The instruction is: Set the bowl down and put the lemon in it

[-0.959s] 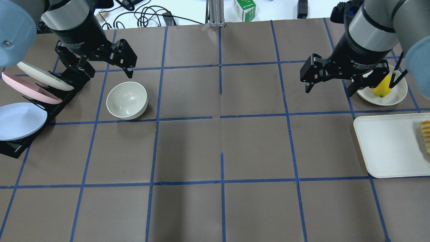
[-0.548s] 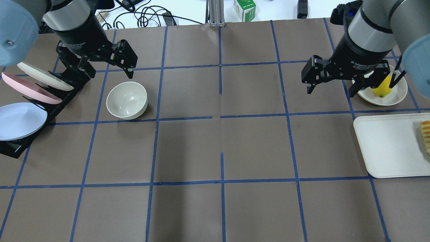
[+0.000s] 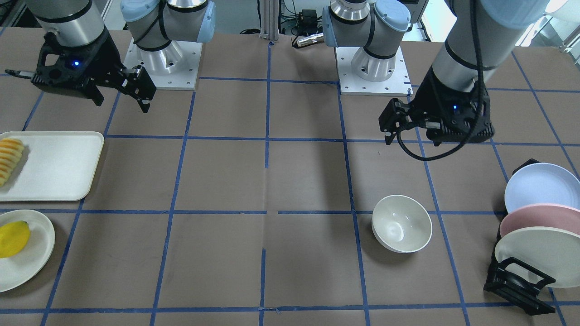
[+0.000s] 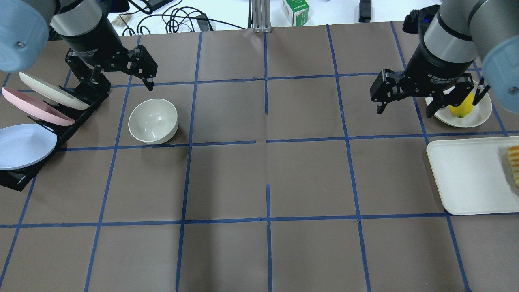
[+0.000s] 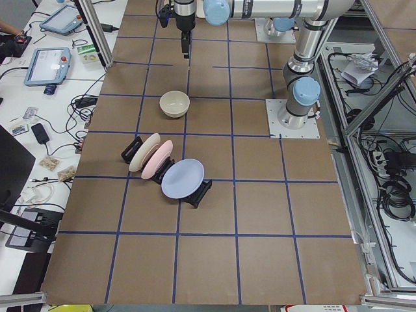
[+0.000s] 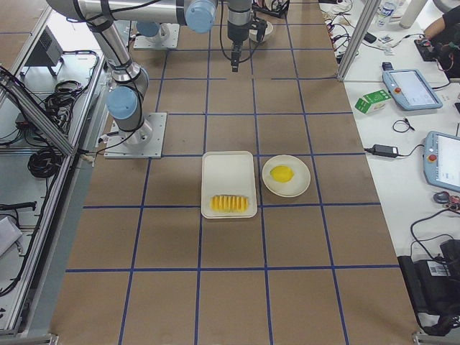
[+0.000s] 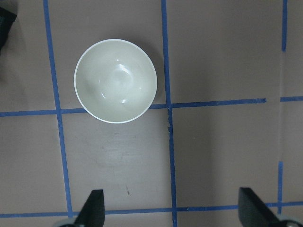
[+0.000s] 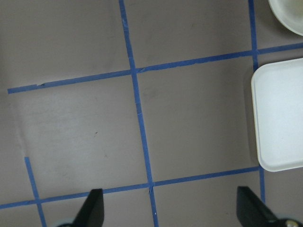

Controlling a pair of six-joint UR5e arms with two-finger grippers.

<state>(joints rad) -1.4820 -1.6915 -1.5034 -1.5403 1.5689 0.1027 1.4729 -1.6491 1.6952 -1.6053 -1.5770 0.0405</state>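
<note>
The cream-white bowl [image 4: 153, 121] stands upright and empty on the brown table, also in the front view [image 3: 401, 223] and the left wrist view [image 7: 115, 81]. My left gripper [image 4: 121, 81] hangs open and empty above the table just behind the bowl, apart from it. The yellow lemon [image 4: 462, 107] lies on a flat cream plate [image 4: 482, 113] at the far right, also in the front view [image 3: 12, 238]. My right gripper [image 4: 404, 111] is open and empty, in the air just left of that plate, one finger overlapping the plate's edge in the overhead view.
A black rack [image 4: 85, 103] with cream, pink and blue plates stands left of the bowl. A white tray [image 4: 466, 174] with a row of yellow-orange slices [image 4: 514, 162] lies in front of the lemon's plate. Cables and a green carton [image 4: 295, 10] lie beyond the far edge.
Both grippers have come down a little, and look smaller in the view. The left one is now nearer the bowl. Bowl and lemon have not moved.
</note>
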